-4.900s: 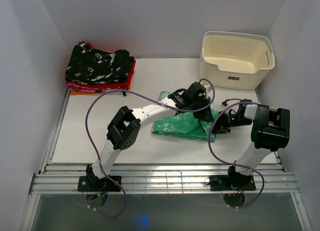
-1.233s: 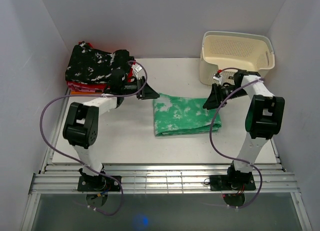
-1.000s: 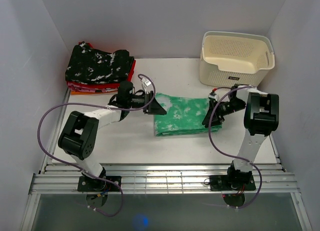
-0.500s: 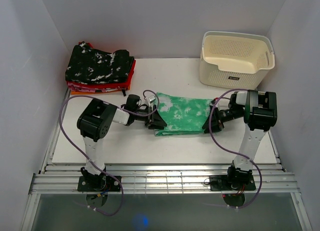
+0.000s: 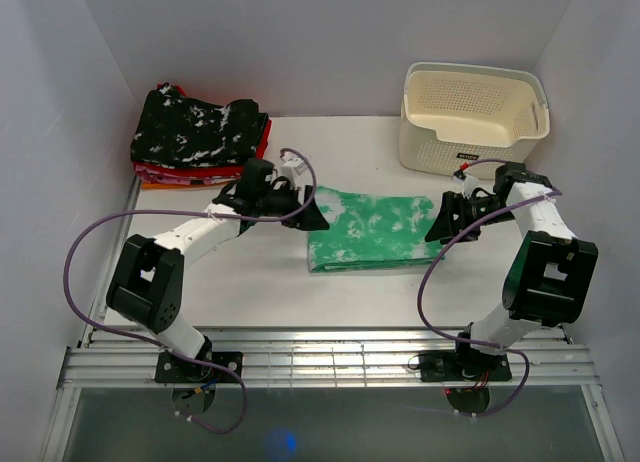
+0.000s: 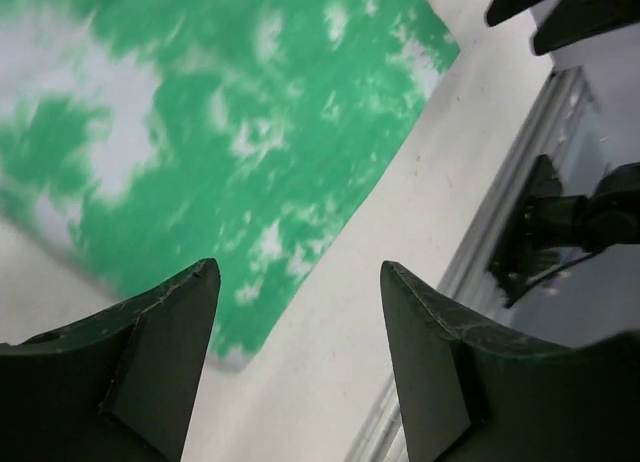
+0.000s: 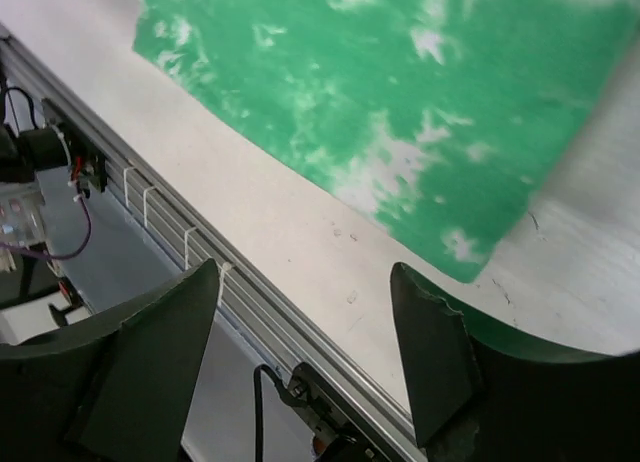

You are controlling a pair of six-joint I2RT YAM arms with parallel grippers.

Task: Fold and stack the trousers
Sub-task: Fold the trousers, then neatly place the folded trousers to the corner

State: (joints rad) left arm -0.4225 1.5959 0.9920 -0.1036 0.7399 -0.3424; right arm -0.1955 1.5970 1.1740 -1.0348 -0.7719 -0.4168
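Both wrist views crop the trousers [image 5: 375, 230], lying between my left end effector [image 5: 316, 219] and right end effector [image 5: 438, 231], each spread empty.

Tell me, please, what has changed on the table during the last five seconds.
The trousers, rumpled and slanted under both arms five seconds ago, now lie as a flat folded rectangle. The left tool and the right tool, low at its near corners half a second ago, have drawn back to its two ends, both open. The folded stack and the basket stayed in place.
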